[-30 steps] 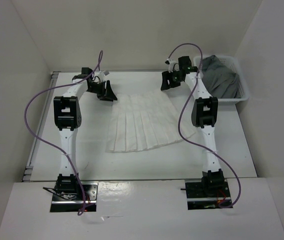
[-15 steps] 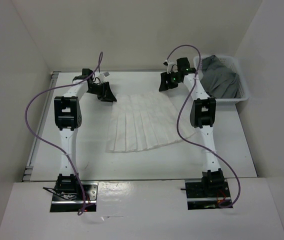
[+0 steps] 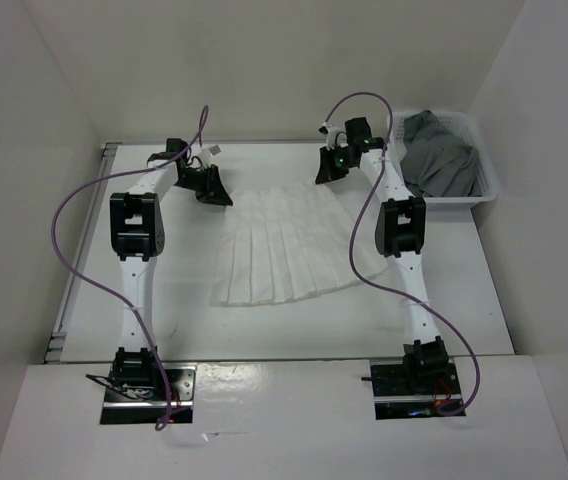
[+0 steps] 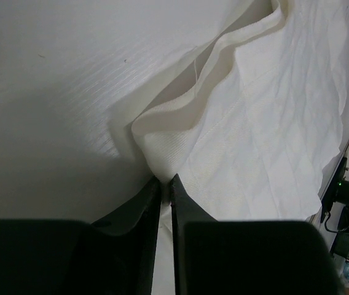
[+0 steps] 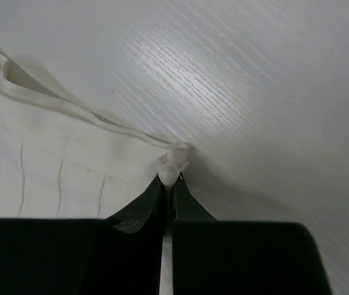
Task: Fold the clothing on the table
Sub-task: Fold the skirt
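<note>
The clothing [image 3: 284, 245], a thin white pleated skirt-like garment, lies spread on the table [image 3: 194, 320], flaring toward the near side. My left gripper [image 3: 220, 193] sits at its far left corner; in the left wrist view that gripper [image 4: 165, 182] is shut on the bunched waistband corner of the clothing [image 4: 266, 135]. At the far right corner is my right gripper [image 3: 323, 172]. The right wrist view has this gripper [image 5: 169, 179] shut on a small pinched tuft of the clothing [image 5: 70, 178] at the corner.
A white mesh basket [image 3: 486, 190] holding a dark grey garment [image 3: 444, 155] stands at the table's far right, close to my right arm. A metal rail [image 3: 79, 260] runs along the left edge. White walls enclose the table.
Both grippers have closed on the far corners of the clothing. The right gripper has shifted a little left and nearer the front; the left has barely moved.
</note>
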You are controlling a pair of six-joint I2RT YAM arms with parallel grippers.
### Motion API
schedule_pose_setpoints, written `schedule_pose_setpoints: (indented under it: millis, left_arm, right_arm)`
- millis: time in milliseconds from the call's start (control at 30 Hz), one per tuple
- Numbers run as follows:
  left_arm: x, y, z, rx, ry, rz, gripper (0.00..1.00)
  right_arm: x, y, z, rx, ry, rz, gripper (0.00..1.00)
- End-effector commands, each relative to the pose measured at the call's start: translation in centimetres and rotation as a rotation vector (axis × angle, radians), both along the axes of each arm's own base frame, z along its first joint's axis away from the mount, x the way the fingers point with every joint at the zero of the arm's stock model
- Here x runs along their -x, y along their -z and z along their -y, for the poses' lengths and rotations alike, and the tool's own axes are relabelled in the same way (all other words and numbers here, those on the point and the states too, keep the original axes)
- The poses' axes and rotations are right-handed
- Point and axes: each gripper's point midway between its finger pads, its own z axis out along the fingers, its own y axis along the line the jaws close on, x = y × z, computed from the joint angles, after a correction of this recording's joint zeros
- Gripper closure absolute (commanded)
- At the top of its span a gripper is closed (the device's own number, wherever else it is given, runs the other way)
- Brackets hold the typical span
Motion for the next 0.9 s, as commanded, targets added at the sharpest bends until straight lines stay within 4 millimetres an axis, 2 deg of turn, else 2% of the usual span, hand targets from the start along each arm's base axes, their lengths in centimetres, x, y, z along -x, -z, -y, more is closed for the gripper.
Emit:
schedule_pose_setpoints:
  millis: [0,133,200,233,400,467,500,567,600,633,667,700,733,800,833,867]
  left_arm:
    - [0.2,0.7,-0.2,-0.052,-0.003,-0.015,0.84]
    - [-0.7,-3.1,-0.6,-0.079,-0.011,0.067,0.85]
    - [-0.9,-4.3,-0.7,-0.090,-0.009,0.101,0.85]
    - [-1.2,-5.8,-0.7,-0.090,-0.010,0.133,0.85]
    - [-1.5,-8.5,-1.1,-0.120,-0.021,0.195,0.85]
    - [-1.8,-9.2,-1.3,-0.131,-0.027,0.211,0.85]
    - [-1.7,-9.0,-1.4,-0.141,-0.031,0.199,0.85]
    - [-1.4,-8.9,-1.5,-0.145,-0.023,0.196,0.79]
    - [-0.8,-8.5,-1.3,-0.134,-0.016,0.173,0.76]
    - [-0.4,-8.2,-1.4,-0.138,-0.007,0.170,0.65]
    - [0.1,-7.5,-0.8,-0.140,0.011,0.157,0.58]
    - [0.6,-7.3,-0.9,-0.146,0.026,0.154,0.55]
    - [1.4,-6.2,-1.0,-0.149,0.037,0.125,0.52]
    - [2.5,-4.9,-0.6,-0.153,0.062,0.091,0.39]
    - [2.9,-4.4,-0.6,-0.153,0.064,0.073,0.34]
    - [3.3,-3.7,-0.6,-0.153,0.065,0.058,0.34]
  right_arm:
    - [-0.1,-3.5,-0.7,-0.005,-0.008,0.050,1.00]
    - [0.1,-6.3,-0.5,-0.004,-0.002,0.083,1.00]
    - [0.3,-8.3,-0.5,-0.007,-0.002,0.102,1.00]
    - [0.3,-9.1,-0.3,-0.002,0.004,0.117,1.00]
    - [0.4,-12.8,0.2,0.016,0.016,0.186,1.00]
    - [0.8,-13.3,0.3,0.017,0.016,0.183,1.00]
    - [1.0,-13.4,0.3,0.017,0.016,0.178,1.00]
    - [1.7,-13.8,-0.1,0.022,0.001,0.175,1.00]
    - [2.2,-12.9,0.0,0.028,0.000,0.145,1.00]
    - [2.3,-13.4,0.0,0.027,0.000,0.149,1.00]
    - [2.9,-13.7,-0.4,0.032,-0.015,0.149,1.00]
    - [3.2,-12.7,-0.3,0.037,-0.016,0.122,1.00]
    - [3.7,-13.5,-0.7,0.039,-0.032,0.136,1.00]
    - [4.4,-12.3,-1.2,0.044,-0.044,0.107,1.00]
    - [4.4,-12.7,-1.2,0.042,-0.043,0.120,1.00]
    - [4.5,-12.6,-1.2,0.042,-0.043,0.117,1.00]
